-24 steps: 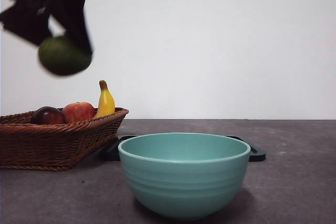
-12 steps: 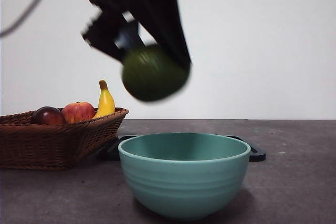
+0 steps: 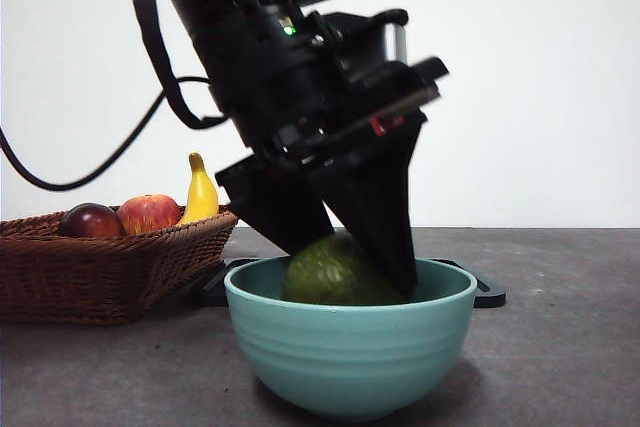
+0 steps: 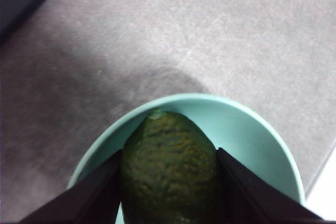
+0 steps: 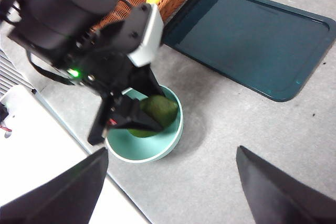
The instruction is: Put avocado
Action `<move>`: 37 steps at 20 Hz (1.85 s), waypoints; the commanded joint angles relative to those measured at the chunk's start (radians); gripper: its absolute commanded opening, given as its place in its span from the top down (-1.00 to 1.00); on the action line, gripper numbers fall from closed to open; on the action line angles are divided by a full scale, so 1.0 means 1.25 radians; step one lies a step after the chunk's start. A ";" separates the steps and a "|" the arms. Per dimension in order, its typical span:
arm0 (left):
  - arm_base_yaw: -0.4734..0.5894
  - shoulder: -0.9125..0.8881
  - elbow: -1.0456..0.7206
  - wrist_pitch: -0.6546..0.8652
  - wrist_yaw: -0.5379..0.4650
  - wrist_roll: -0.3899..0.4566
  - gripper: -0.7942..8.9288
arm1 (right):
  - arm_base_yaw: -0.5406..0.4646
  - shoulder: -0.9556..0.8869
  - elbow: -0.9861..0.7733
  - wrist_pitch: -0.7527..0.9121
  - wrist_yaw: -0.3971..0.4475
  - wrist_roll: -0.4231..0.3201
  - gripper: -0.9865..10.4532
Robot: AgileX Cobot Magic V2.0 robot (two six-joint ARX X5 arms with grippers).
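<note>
Dark olive-green bumpy avocado (image 3: pixel 335 272) held inside the pale teal ceramic bowl (image 3: pixel 350 352).
The avocado is clamped between the left gripper (image 4: pixel 169 182) jaws, low within the bowl on the grey worktop (image 3: pixel 560 347). The right gripper (image 5: pixel 170 182) is held wide open above, nothing grasped.

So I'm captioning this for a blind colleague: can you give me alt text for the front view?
A black left end effector holds a dark green, bumpy avocado inside a turquoise ceramic bowl. Beside it, a brown wicker basket holds a dark red fruit, an apple and a banana.
</note>
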 commanded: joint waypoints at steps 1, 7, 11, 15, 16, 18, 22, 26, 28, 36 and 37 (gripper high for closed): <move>-0.016 0.026 0.015 0.007 -0.002 0.013 0.45 | 0.005 0.005 0.016 0.007 0.000 0.002 0.14; -0.017 0.027 0.015 0.003 -0.004 0.013 0.23 | 0.005 0.005 0.016 0.007 -0.001 0.002 0.14; -0.017 0.027 0.015 -0.004 -0.004 0.011 0.18 | 0.005 0.005 0.016 0.007 -0.001 0.002 0.14; -0.017 0.024 0.016 -0.006 -0.004 -0.008 0.18 | 0.005 0.005 0.016 0.007 -0.001 0.002 0.14; -0.017 0.021 0.022 -0.012 -0.004 -0.012 0.18 | 0.005 0.005 0.016 0.007 -0.001 0.002 0.14; -0.016 0.004 0.045 -0.036 -0.004 -0.012 0.18 | 0.005 0.005 0.016 0.007 -0.001 0.002 0.14; -0.002 -0.073 0.092 -0.065 -0.005 -0.012 0.18 | 0.005 0.005 0.016 0.007 -0.001 0.003 0.14; 0.050 -0.201 0.096 -0.072 -0.010 -0.025 0.18 | 0.005 0.011 0.016 0.007 -0.001 0.007 0.14; 0.092 -0.271 0.096 -0.073 -0.011 -0.028 0.18 | 0.005 0.022 0.016 0.008 -0.001 0.011 0.14; 0.256 -0.460 0.071 -0.233 -0.010 0.003 0.18 | 0.024 0.105 0.016 0.013 -0.001 0.011 0.14; 0.266 -0.479 0.055 -0.240 -0.009 0.003 0.18 | 0.027 0.114 0.016 0.016 -0.001 0.011 0.14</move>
